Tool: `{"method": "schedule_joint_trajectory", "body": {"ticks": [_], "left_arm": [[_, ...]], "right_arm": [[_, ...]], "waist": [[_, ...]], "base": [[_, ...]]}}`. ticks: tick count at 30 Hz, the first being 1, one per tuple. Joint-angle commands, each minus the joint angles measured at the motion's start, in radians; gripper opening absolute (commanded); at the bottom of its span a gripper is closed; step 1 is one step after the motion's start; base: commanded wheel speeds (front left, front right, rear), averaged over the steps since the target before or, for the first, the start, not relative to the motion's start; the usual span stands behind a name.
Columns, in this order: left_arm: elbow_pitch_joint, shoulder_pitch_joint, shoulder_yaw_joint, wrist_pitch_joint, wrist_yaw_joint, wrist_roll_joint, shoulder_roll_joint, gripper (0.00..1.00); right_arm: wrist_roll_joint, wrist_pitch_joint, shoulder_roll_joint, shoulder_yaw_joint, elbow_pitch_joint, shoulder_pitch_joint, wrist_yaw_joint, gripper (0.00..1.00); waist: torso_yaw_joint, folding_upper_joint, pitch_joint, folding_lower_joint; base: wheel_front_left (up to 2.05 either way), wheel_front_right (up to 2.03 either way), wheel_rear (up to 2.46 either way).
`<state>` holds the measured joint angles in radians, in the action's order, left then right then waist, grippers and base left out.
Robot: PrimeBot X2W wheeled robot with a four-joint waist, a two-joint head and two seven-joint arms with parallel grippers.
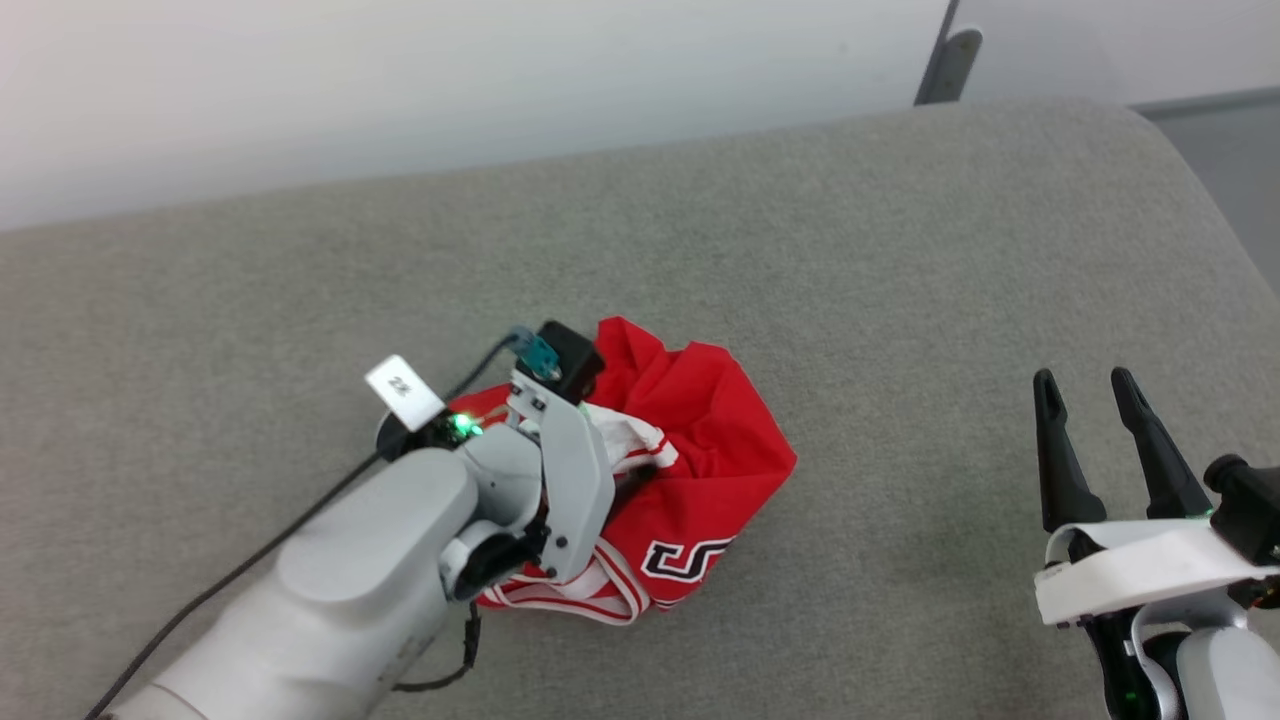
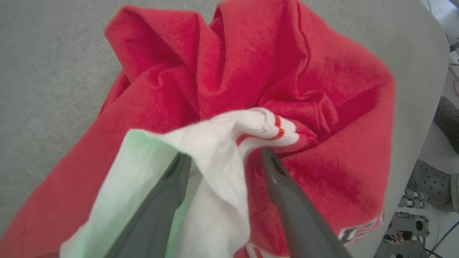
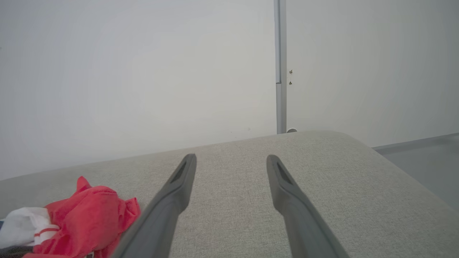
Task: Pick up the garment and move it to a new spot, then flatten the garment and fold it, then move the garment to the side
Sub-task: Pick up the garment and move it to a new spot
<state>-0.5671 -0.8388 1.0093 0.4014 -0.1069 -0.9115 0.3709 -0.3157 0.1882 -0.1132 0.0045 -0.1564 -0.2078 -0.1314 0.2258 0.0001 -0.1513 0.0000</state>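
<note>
Crumpled garment (image 1: 700, 440), a red jersey, heaped on the grey fabric-covered surface (image 1: 800, 230), left of centre and toward the near edge in the head view. A white sleeve (image 2: 215, 143) with a red-striped cuff sits on top of the heap; red-and-white striped trim (image 1: 600, 590) and part of the black, white-outlined lettering (image 1: 685, 560) show along the near side. The left tool (image 2: 225, 153) points down into the heap with its two dark fingers spread wide. The white sleeve is draped over one finger and lies loosely in the gap between them, not clamped. The pale left forearm (image 1: 350, 580), with a black cable (image 1: 250, 560) running along it, covers the heap's left part in the head view. The right tool (image 1: 1083, 376) hangs over bare surface well to the right of the garment, its fingers wide apart and holding nothing. A pale wall (image 1: 400, 80) rises behind the surface's far edge.
</note>
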Motion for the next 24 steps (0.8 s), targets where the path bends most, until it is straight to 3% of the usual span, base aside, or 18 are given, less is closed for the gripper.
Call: {"method": "schedule_joint_trajectory", "body": {"ticks": [1,10,24], "left_arm": [[0.014,-0.008,-0.014,-0.014,-0.007,-0.014,0.007,1.0],[0.142,0.04,-0.098,-0.136,0.013,-0.039,0.116,1.0],[0.318,0.263,-0.287,-0.438,0.167,-0.07,0.345,1.0]], "right_arm": [[-0.011,-0.004,-0.009,0.0,-0.001,0.017,0.001,1.0],[-0.035,-0.015,-0.054,0.012,-0.004,0.049,0.001,1.0],[-0.062,0.013,-0.102,0.017,-0.027,0.102,0.001,1.0]], "waist": [[-0.029,-0.0001,0.034,0.0],[-0.105,-0.0001,0.114,0.0],[-0.207,-0.0001,0.188,0.0]], "base": [[0.0,0.0,0.0],[0.0,0.0,0.0],[0.0,0.0,0.0]]}}
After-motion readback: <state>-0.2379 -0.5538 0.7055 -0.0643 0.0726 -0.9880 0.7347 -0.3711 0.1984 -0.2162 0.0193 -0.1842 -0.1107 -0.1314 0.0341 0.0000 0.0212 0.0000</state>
